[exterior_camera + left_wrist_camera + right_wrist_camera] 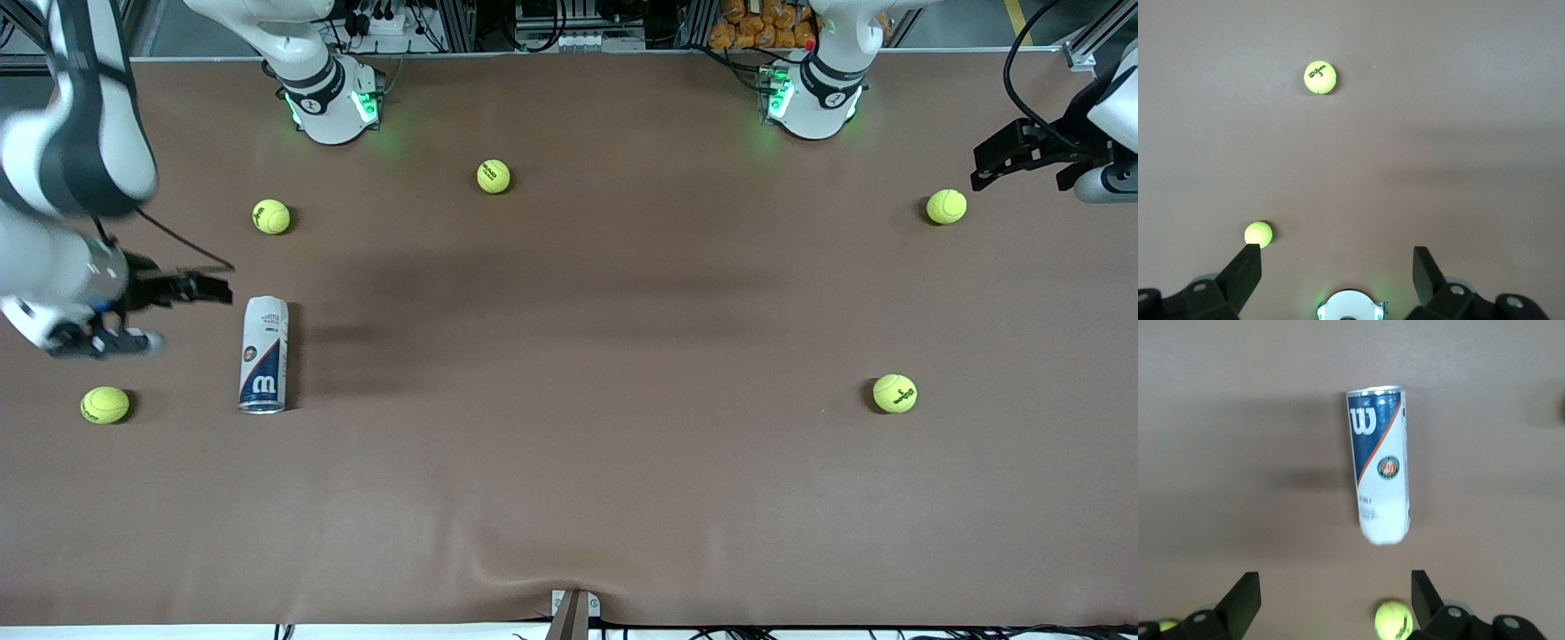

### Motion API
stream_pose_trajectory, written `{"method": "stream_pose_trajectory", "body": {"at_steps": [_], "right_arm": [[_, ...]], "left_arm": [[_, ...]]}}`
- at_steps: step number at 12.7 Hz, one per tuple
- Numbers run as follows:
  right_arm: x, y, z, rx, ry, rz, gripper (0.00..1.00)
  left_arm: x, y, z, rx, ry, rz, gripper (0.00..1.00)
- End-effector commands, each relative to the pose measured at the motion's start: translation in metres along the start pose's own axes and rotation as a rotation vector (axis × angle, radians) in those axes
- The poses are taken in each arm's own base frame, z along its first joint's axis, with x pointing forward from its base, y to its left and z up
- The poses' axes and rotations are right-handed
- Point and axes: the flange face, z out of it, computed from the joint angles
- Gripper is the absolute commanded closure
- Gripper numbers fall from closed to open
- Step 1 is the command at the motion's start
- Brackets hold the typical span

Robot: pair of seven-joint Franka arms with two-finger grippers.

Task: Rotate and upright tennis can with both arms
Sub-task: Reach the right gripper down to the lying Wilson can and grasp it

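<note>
Tennis can (264,354) lies on its side on the brown worktop (569,462) toward the right arm's end, metal rim facing the front camera, as you can see. Your right tool (200,286) hovers just beside the can's capped end, fingers (1241,600) spread wide and gripping nothing. One tennis ball (105,404) rests near the can. Your left tool (1009,156) hangs over the left arm's end of the worktop, above another ball (946,206), also spread and empty.
</note>
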Motion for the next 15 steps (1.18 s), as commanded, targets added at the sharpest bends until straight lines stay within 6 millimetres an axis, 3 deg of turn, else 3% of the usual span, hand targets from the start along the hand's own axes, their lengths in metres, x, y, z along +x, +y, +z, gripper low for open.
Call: {"method": "stream_pose_trajectory", "body": {"at_steps": [1,6,10,15], "right_arm": [[0.033,0.014,0.048,-0.006,0.01,-0.105,0.0],[0.065,0.032,0.13,-0.011,0.0,-0.2,0.0],[0.069,0.042,0.171,0.004,-0.048,-0.19,0.0],[0.066,0.054,0.205,0.027,-0.105,-0.187,0.0]], "left_arm": [[0.003,-0.002,0.001,-0.007,-0.009,0.018,0.0],[0.004,-0.002,0.002,-0.007,-0.012,0.018,0.0],[0.004,-0.002,0.003,-0.007,-0.014,0.018,0.0],[0.004,-0.002,0.003,-0.007,-0.014,0.018,0.0]]}}
